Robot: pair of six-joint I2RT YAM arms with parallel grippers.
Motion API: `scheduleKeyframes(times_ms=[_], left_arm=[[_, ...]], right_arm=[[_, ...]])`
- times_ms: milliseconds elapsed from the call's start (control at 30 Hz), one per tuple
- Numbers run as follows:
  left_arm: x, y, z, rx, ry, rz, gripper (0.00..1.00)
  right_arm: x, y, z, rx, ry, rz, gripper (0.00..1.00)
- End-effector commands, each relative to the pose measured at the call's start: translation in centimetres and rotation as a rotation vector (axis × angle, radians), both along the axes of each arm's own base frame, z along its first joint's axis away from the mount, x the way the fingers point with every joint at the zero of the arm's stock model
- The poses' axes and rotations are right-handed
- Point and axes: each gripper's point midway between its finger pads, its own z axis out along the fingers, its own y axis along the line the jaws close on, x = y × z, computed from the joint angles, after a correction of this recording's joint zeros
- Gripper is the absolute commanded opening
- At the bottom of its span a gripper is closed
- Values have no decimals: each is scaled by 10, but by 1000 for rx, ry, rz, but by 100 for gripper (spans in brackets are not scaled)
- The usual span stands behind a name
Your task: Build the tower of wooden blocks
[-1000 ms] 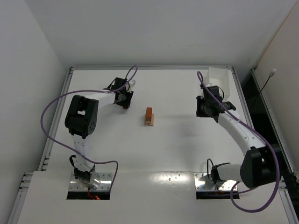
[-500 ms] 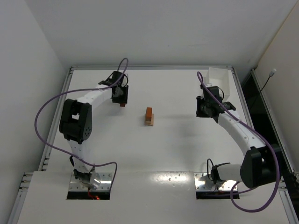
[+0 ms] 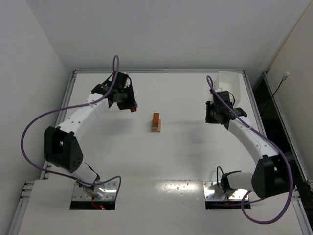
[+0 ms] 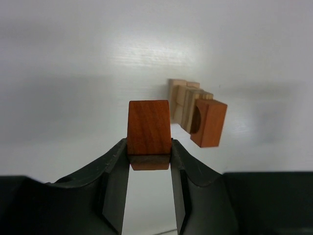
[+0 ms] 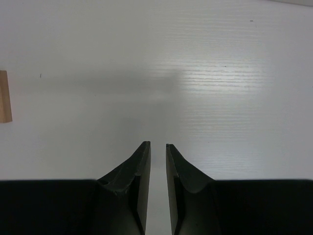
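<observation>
The tower stands mid-table: pale tan blocks with a reddish-orange piece on top. In the left wrist view the tower lies ahead and to the right, topped by an orange arch piece. My left gripper is left of the tower and apart from it. It is shut on a reddish-orange wood block, held between its fingertips above the table. My right gripper is right of the tower, and its jaws are nearly together and empty.
A white rectangular box stands at the back right, behind the right arm. A pale tan piece shows at the left edge of the right wrist view. Raised rails run along the table's edges.
The left arm's elbow has swung out to the left and the wrist has turned. The reddish-orange block now shows in the gripper above the table. The right arm has not moved.
</observation>
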Motion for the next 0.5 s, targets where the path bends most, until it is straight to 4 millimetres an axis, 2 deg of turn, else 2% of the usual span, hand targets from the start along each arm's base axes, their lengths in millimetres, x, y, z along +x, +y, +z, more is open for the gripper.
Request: scheduleKeyframes(times_ms=[0,100,200,367,467], left_arm=[[-25,-27,14,-10,2,-15,0],[-31,-46,25,6,-34,-45,0],[-36,-62,29,49,-66,-70,0],[-39,-78,21,91,-84,-94,0],[-36,-84,7,115,-64,-100,0]], right_arm=[[10,-1,30,12,-94,-18,16],[3,-4,23,2,-76,-24,16],[3,-4,30,6,-97,-24,16],[1,-6,29,-1,-98,-30,16],[-2,-7,31,2,-109,-30,16]])
